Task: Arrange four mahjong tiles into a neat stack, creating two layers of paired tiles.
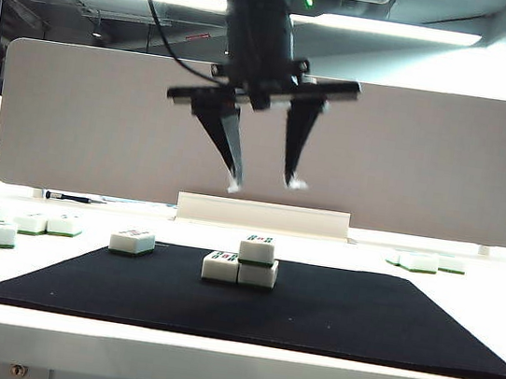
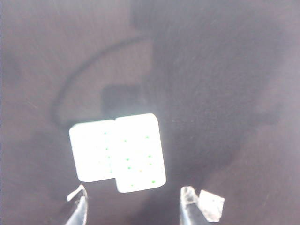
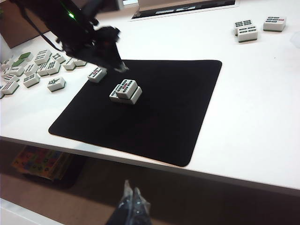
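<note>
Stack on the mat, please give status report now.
Left gripper open, empty, above stack. Right gripper shut, off the table. Stack has three tiles; fourth tile waits at mat edge.

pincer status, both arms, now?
Left pincer: open, empty, above the three stacked mahjong tiles.
Right pincer: shut, holding nothing, parked off the table's near edge.

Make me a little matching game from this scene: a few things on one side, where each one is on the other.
Things:
1. left gripper
2. top tile
3. lone tile
4. right gripper

Places:
A. at the mat's back left corner
B. open, above the stack
C. off the table's near edge
D. on one of the two bottom tiles

Pairs: 1-B, 2-D, 3-A, 4-C
</note>
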You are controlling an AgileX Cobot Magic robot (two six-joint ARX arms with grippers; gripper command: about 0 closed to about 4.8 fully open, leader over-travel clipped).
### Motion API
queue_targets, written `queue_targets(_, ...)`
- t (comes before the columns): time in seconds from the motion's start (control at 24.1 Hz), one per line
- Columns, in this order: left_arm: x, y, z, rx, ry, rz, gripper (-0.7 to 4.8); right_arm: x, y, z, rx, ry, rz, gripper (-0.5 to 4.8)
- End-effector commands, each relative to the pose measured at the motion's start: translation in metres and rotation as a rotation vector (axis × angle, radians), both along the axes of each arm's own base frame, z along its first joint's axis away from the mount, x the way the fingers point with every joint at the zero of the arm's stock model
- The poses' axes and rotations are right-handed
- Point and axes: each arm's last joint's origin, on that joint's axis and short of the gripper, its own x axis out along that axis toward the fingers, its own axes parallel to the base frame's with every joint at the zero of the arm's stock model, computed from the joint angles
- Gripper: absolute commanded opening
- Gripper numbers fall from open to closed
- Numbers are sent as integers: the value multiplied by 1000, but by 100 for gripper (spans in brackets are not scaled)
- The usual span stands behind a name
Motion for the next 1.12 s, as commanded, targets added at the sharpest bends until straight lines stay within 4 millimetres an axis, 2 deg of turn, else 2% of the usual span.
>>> queue_targets(0.04, 14, 23, 9, 42, -57, 24, 248, -2, 0, 1, -2, -25, 1, -1)
queue_targets(0.12, 26, 49, 6, 153, -42, -111, 247, -2, 0, 0, -2, -24, 1, -1)
queue_targets(0.21, 36, 69, 5, 254, -50, -337, 247, -2, 0, 1, -3, -25, 1, -1)
queue_targets(0.29, 42, 80, 5, 313, -68, -496, 247, -2, 0, 1, -7, -25, -10, -1)
queue_targets(0.46, 54, 85, 4, 420, -183, -855, 249, -2, -1, 1, -8, -25, -13, -1)
queue_targets(0.62, 64, 80, -14, 484, -200, -1106, 249, -2, -1, 0, -14, -25, -30, -1)
queue_targets(0.79, 75, 87, -33, 453, -155, -1135, 259, -2, -1, 1, -15, -26, -30, -1)
queue_targets(0.87, 82, 101, -37, 404, -142, -1115, 309, -2, -1, 0, -18, -26, -38, -1)
queue_targets(1.12, 94, 133, -38, 298, -137, -1059, 328, -2, -2, 0, -24, -26, -55, -1)
